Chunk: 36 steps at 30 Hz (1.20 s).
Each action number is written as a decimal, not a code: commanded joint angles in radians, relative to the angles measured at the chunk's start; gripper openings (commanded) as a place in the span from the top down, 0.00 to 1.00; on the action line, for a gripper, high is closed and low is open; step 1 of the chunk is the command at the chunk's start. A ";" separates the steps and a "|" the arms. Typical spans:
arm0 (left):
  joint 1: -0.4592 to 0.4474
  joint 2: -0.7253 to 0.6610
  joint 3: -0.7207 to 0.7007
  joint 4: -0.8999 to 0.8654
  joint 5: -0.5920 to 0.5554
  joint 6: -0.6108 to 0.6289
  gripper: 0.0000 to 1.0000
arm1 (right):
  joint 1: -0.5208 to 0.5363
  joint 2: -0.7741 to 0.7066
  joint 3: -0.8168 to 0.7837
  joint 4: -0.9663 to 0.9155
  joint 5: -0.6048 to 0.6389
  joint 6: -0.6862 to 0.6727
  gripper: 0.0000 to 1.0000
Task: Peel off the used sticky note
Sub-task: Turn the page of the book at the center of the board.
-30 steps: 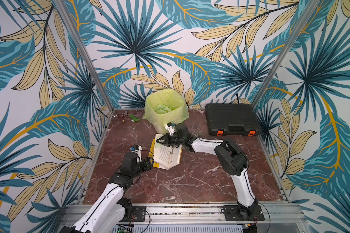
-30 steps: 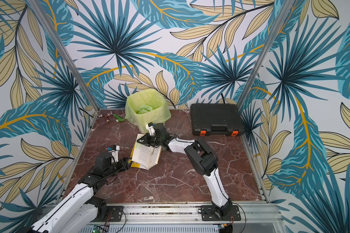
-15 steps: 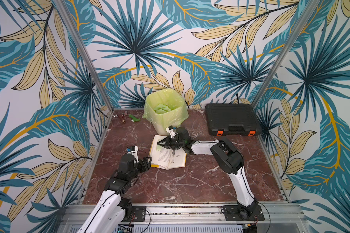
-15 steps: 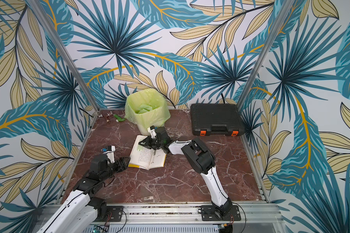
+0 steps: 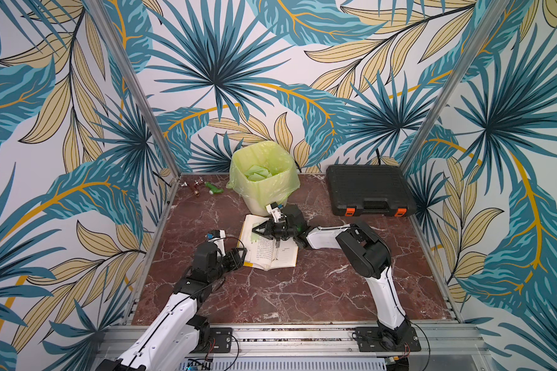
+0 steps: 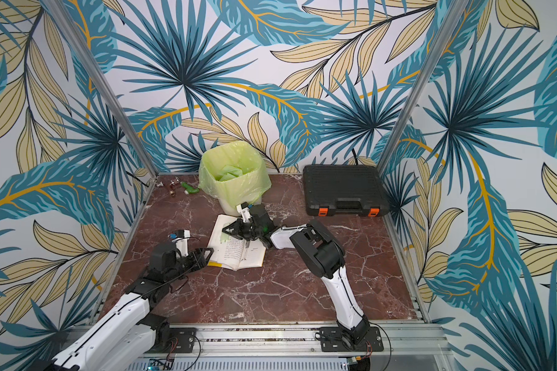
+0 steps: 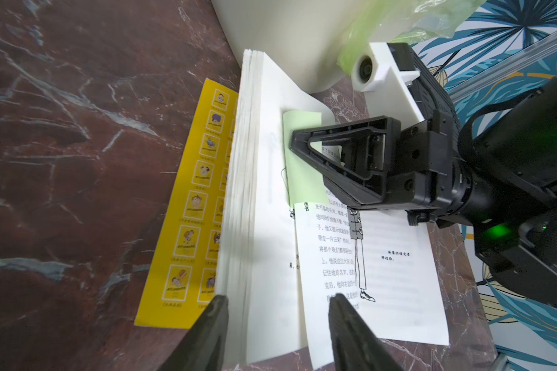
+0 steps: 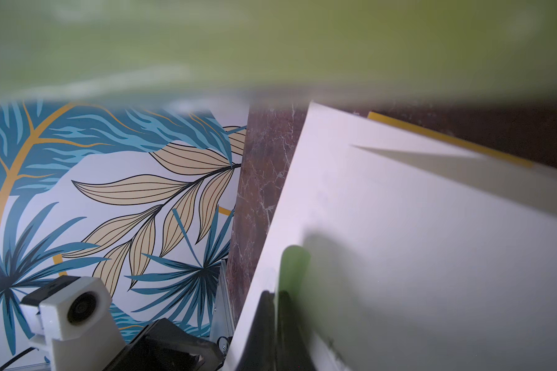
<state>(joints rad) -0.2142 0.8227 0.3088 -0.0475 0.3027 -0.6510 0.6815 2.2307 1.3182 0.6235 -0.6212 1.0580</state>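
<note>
An open book (image 5: 270, 253) (image 6: 238, 253) lies on the marble table in front of the bin. A pale green sticky note (image 7: 303, 180) (image 5: 254, 237) is stuck to the upper part of its left page. My right gripper (image 5: 255, 230) (image 6: 224, 230) (image 8: 275, 305) reaches in from the right and is shut on the note's edge, with a green strip of sticky note (image 8: 295, 266) sticking out past the tips. My left gripper (image 7: 278, 308) (image 5: 242, 255) is open at the book's near left corner, and the stack of left pages (image 7: 258, 225) lies between its fingers.
A white bin (image 5: 264, 196) lined with a green bag holds green notes right behind the book. A closed black case (image 5: 369, 189) sits at the back right. Small bottles (image 5: 203, 188) lie at the back left corner. The book's yellow cover flap (image 7: 190, 208) lies flat on the marble.
The book has turned squarer to the table and slid a little. The left gripper's jaws have come closer together round the book's corner. The right gripper stays shut on the note.
</note>
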 commanded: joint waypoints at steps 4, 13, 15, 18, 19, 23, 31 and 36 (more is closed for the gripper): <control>0.004 0.070 0.003 0.160 0.081 -0.011 0.58 | 0.006 0.010 -0.025 -0.060 0.003 -0.023 1.00; -0.016 0.144 0.032 0.209 0.082 0.015 0.66 | 0.006 0.002 -0.030 -0.083 0.005 -0.040 1.00; -0.022 0.198 0.033 0.250 0.091 0.013 0.68 | 0.004 -0.007 -0.036 -0.088 0.011 -0.049 1.00; -0.034 0.284 0.039 0.306 0.104 0.010 0.71 | 0.005 -0.024 -0.049 -0.090 0.021 -0.055 1.00; -0.039 0.304 0.041 0.320 0.105 0.011 0.71 | 0.005 -0.031 -0.056 -0.089 0.026 -0.056 1.00; -0.049 0.366 0.049 0.350 0.099 0.018 0.71 | -0.005 -0.085 -0.104 -0.094 0.051 -0.079 1.00; -0.063 0.457 0.075 0.357 0.096 0.044 0.71 | -0.064 -0.225 -0.229 -0.170 0.075 -0.157 1.00; -0.077 0.506 0.090 0.366 0.099 0.053 0.71 | -0.119 -0.348 -0.331 -0.267 0.098 -0.229 1.00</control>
<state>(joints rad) -0.2802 1.3064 0.3763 0.2993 0.3893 -0.6201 0.5797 1.9362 1.0389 0.4572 -0.5488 0.9012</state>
